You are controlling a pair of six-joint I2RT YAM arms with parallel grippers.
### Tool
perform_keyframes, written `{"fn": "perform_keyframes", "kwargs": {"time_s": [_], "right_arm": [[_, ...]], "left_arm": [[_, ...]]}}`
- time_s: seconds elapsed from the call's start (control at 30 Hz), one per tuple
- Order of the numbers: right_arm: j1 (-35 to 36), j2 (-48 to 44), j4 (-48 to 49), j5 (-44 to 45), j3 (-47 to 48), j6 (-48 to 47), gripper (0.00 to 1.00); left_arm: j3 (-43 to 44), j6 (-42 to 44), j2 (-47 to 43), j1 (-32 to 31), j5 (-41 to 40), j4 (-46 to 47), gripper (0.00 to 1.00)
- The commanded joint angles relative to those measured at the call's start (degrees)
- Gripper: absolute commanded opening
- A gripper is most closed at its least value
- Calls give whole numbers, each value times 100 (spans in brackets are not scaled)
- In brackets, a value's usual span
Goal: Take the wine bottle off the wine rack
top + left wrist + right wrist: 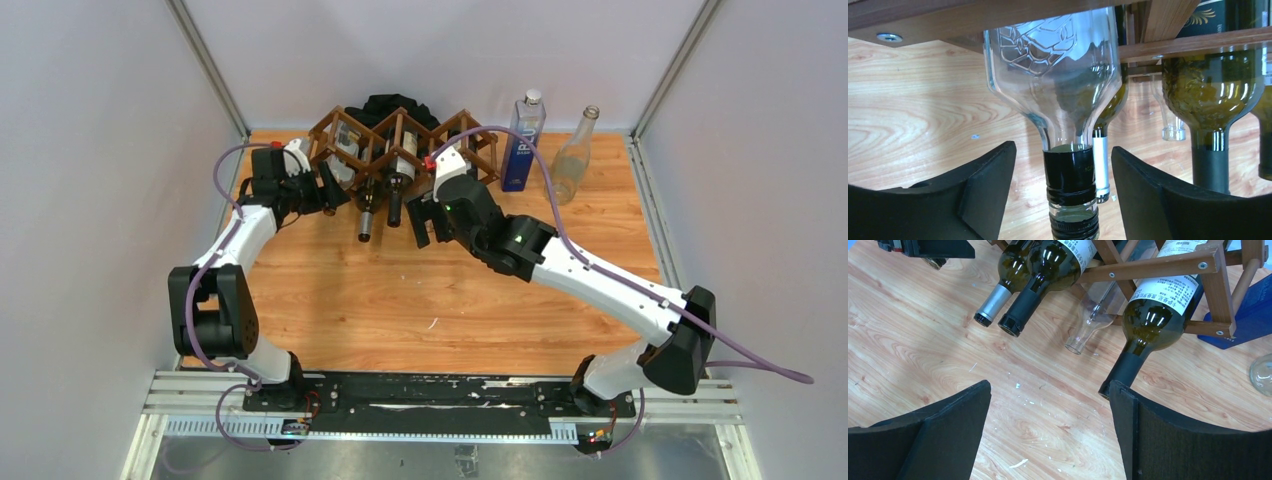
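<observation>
Lining up a grasp looks to be the step in hand. The left gripper [1063, 155] stands released, its fingers [983, 195] either side of the dark-capped neck of a clear bottle [1058, 75], with a gap showing on both sides, so nothing is held. That bottle lies in the rack [1148, 266], body up among the slats and neck sloping down and out toward the worktop [923, 330].

The right gripper [1049, 387] is likewise spread wide and holds nothing. It hovers over bare worktop in front of the rack, and its right finger is just beside the neck of a green bottle [1148, 325] that pokes out of a cell. Two more dark bottles sit in the rack further along.

Which bottle is meant I cannot say for certain. The left side seems closer to a grip. Next, I judge, the fingers should close squarely on the dark-capped part of the neck. Then the pull should run straight back along the bottle's own slope, so the body slides clear of the slats without dragging the rack or knocking its neighbours.
</observation>
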Motion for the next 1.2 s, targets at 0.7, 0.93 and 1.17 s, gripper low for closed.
{"fn": "perform_keyframes", "kwargs": {"time_s": [0.7,0.93,1.17], "right_arm": [[71,-294,-33,-24,-85,-46,92],[71,-347,-46,-18,-77,-113,92],[-8,-214,-136,-116,126,-296,93]], "left_arm": [[111,-418,446,16,411,414,58],[247,-367,319,19,535,442,25],[-55,-260,-216,26,510,199,0]]}}
